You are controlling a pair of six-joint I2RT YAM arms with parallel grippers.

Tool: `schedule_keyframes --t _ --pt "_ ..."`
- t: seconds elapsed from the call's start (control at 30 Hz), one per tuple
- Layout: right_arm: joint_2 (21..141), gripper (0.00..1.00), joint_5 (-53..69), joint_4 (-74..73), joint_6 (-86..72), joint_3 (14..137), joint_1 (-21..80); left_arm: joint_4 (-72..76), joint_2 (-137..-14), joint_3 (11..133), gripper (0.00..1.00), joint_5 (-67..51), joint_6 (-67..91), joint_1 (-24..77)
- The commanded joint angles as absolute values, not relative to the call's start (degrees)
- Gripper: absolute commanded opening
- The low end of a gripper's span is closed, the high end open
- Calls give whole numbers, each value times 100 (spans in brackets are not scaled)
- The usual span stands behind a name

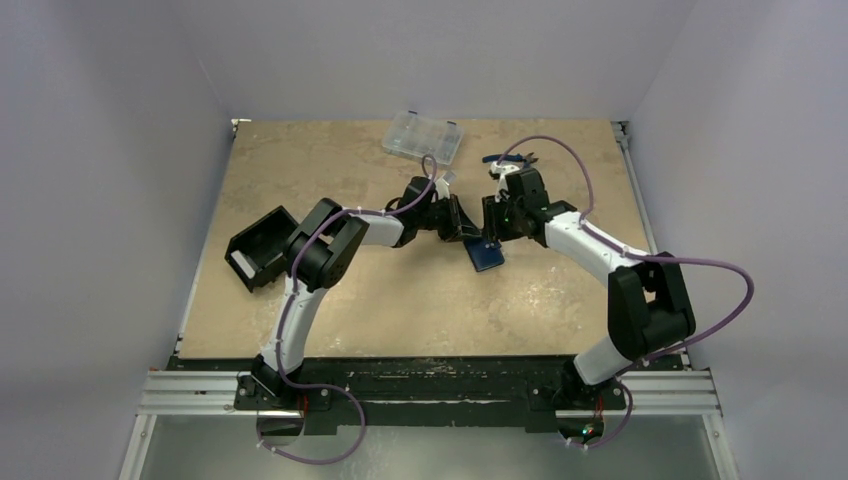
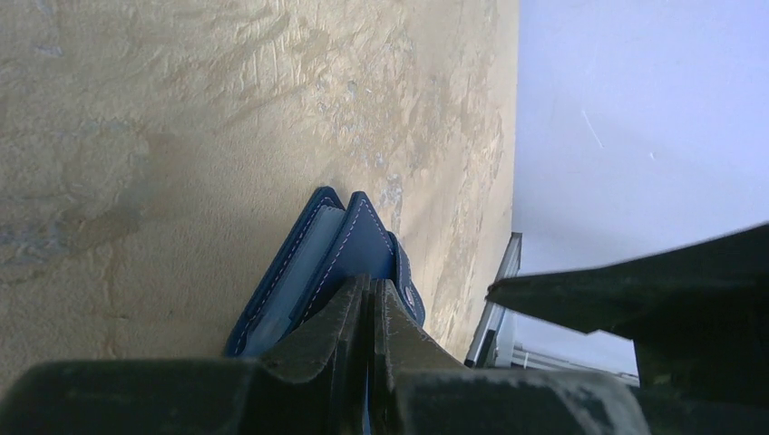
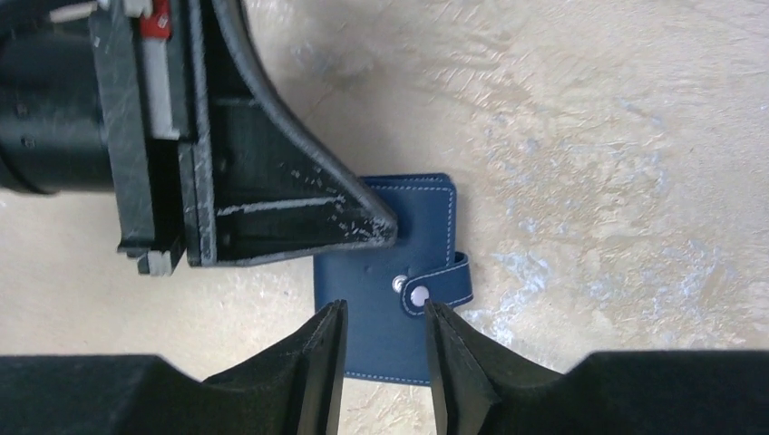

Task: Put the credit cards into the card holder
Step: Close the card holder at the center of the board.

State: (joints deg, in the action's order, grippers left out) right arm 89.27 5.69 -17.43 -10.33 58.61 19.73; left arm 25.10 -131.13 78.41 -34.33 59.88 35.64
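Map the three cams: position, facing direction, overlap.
Top external: above and behind, looking down at tan table; left arm, right arm visible.
Left wrist: on left arm, looking along shut left gripper at navy folding wallet.
Right wrist: on right arm, looking down past open right gripper onto the wallet; left gripper intrudes.
Shared: all show the wallet.

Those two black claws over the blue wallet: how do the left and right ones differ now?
The left gripper has its jaws shut, tips at a corner of the card holder; the right gripper holds its jaws apart, the wallet's snap stud showing in the gap. The left reaches in from the side, the right faces down onto it. Both are black and meet at the wallet.
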Motion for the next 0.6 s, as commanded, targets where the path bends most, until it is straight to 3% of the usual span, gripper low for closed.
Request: schedule_keyframes --t 0.0,0.3,0.57 --pt "8747 41 -68 -1927 -477 5852 2327 1812 -13341 7875 0 -3395 5594 3555" --pt "9221 35 -500 -2018 -413 6012 2615 1828 -13351 7844 0 -3380 5575 3551" --pt "9357 36 -552 -1862 -462 6003 2628 1854 -13333 7796 0 -3376 5564 3549"
